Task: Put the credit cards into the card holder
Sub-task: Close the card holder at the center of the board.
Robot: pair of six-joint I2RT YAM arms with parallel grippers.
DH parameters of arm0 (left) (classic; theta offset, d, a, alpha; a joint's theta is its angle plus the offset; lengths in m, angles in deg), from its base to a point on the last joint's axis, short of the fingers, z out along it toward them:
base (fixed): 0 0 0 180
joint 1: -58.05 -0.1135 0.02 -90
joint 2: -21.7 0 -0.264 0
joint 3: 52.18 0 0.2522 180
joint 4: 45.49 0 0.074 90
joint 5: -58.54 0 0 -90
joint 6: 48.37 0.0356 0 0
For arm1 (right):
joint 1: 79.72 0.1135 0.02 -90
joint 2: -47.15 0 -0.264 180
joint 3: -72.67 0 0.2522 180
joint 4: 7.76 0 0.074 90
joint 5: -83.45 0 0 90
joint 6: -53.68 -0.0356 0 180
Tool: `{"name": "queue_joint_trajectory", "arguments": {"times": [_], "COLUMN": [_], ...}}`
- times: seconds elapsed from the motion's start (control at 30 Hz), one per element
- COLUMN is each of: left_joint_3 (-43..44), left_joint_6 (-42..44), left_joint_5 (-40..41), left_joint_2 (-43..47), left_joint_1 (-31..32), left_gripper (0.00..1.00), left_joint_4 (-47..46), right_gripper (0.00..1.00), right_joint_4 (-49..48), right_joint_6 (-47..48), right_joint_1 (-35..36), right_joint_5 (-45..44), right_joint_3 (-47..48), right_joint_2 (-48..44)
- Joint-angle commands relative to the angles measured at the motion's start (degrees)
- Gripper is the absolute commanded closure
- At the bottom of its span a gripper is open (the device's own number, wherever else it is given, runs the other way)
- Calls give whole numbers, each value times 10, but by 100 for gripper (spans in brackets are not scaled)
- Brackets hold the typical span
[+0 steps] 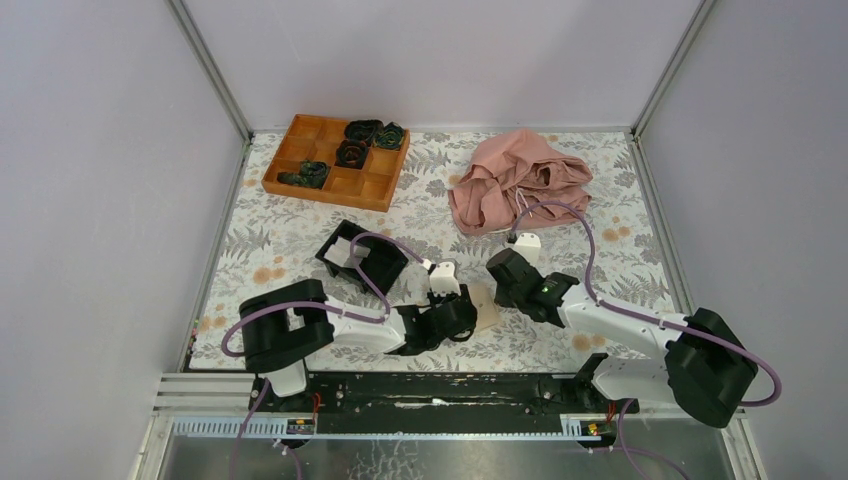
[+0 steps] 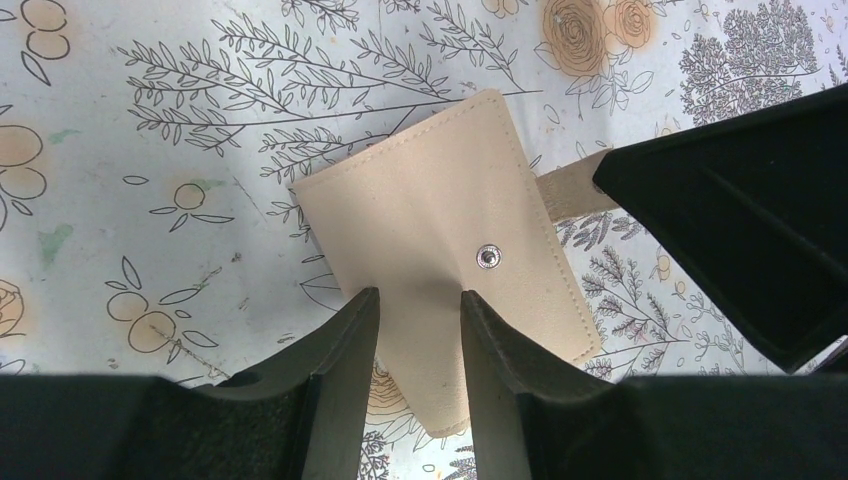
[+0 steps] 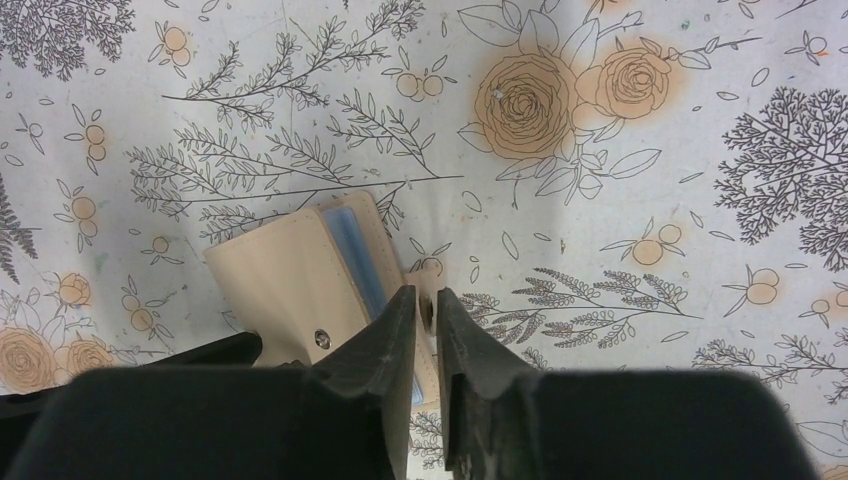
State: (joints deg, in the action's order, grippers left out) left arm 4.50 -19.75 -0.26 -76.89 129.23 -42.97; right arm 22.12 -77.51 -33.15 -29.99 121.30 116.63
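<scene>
The tan card holder (image 1: 487, 306) lies on the floral table mat between the two arms. In the left wrist view the card holder (image 2: 440, 215) shows its outer face and a metal snap, and its near end runs between the fingers of my left gripper (image 2: 420, 295), which are part open. My right gripper (image 3: 427, 292) stands at the card holder's (image 3: 285, 280) edge, jaws a narrow gap apart with the strap tab (image 3: 429, 275) between the tips. A bluish strip (image 3: 352, 245) shows inside the holder; I cannot tell card from slot. A pale flat piece (image 1: 343, 252) lies in the black box.
A black open box (image 1: 375, 262) sits just left of the grippers. An orange-brown compartment tray (image 1: 335, 160) with dark coiled items stands at the back left. A crumpled pink cloth (image 1: 515, 178) lies at the back right. Metal frame rails border the mat.
</scene>
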Motion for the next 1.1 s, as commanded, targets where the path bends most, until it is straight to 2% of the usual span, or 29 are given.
{"name": "queue_joint_trajectory", "arguments": {"times": [0.0,0.2,0.87,1.07], "left_joint_3": [-10,-4,11,9], "left_joint_6": [5,2,7,7], "left_joint_5": [1,-2,2,3], "left_joint_2": [-1,-16,-23,-22], "left_joint_1": [8,8,8,9], "left_gripper": [56,56,56,56], "left_joint_4": [63,69,86,87], "right_gripper": [76,72,74,78], "right_joint_4": [7,15,0,-4], "right_joint_6": [5,12,23,22], "right_joint_1": [7,6,6,6], "right_joint_5": [-24,-29,-5,-1], "right_joint_3": [14,14,11,6], "right_joint_2": [-24,-42,-17,-15]}}
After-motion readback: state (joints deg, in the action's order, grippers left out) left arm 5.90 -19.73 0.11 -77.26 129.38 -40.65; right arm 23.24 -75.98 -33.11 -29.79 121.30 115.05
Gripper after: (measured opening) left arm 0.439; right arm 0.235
